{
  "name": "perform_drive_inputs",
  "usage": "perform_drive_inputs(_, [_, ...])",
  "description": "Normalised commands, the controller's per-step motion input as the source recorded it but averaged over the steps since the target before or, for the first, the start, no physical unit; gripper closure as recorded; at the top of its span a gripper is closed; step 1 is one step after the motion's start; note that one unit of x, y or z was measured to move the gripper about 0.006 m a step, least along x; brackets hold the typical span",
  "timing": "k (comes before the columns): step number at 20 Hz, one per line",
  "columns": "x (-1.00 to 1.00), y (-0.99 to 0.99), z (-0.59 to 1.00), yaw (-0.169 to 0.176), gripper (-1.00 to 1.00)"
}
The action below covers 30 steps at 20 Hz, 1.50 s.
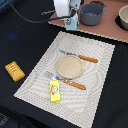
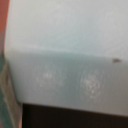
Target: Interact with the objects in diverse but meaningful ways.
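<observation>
My gripper [image 1: 71, 19] is down on the pale blue carton [image 1: 72, 22] beside the grey pot [image 1: 92, 13]; can't tell if it's clamped. Wrist cam's all carton [image 2: 70, 60].

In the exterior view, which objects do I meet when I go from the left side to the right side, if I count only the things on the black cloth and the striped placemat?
Orange-yellow bread loaf → yellow butter block → fork → round tan plate → knife.
</observation>
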Motion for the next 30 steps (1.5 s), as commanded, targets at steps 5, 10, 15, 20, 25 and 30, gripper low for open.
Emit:
perform_drive_inputs(5, [0.90, 0.11, -0.03, 0.000, 1.00])
perform_drive_inputs(10, [0.59, 0.01, -0.19, 0.000, 1.00])
perform_drive_inputs(15, [0.08, -0.10, -0.23, 0.000, 1.00])
perform_drive_inputs(20, [0.12, 0.03, -0.20, 0.000, 1.00])
perform_drive_inputs(25, [0.45, 0.45, 0.29, 0.002, -1.00])
perform_drive_inputs(30, [0.67, 0.61, 0.88, -0.008, -1.00])
